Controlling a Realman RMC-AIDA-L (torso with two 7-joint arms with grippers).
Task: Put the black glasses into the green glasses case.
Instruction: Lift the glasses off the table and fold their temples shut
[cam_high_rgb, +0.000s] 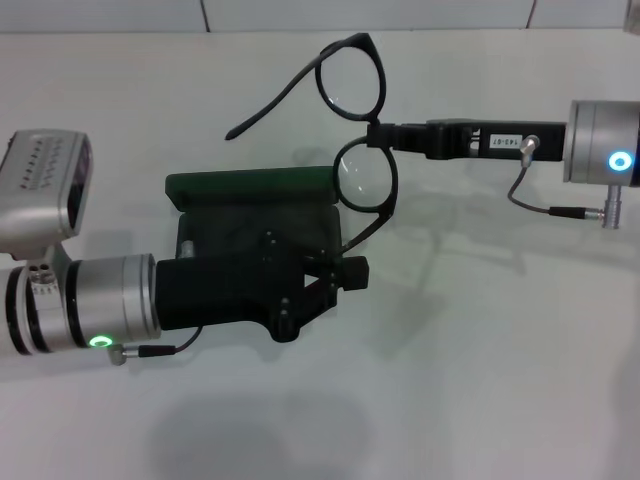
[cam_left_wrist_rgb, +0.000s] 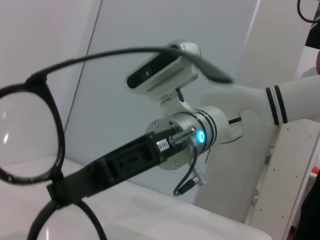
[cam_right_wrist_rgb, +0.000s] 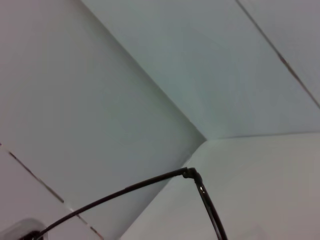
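- Black glasses (cam_high_rgb: 358, 135): your right gripper (cam_high_rgb: 383, 135) clamps their bridge, above the green glasses case (cam_high_rgb: 250, 185).
- Left gripper (cam_high_rgb: 345, 272) covers the case, but is high above it, not gripping it.

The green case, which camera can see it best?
The head view. Only there does the green glasses case show, its green edge peeking out behind the left pincer. The left wrist view shows just the black glasses held by the right pincer; the right wrist view shows no case either.
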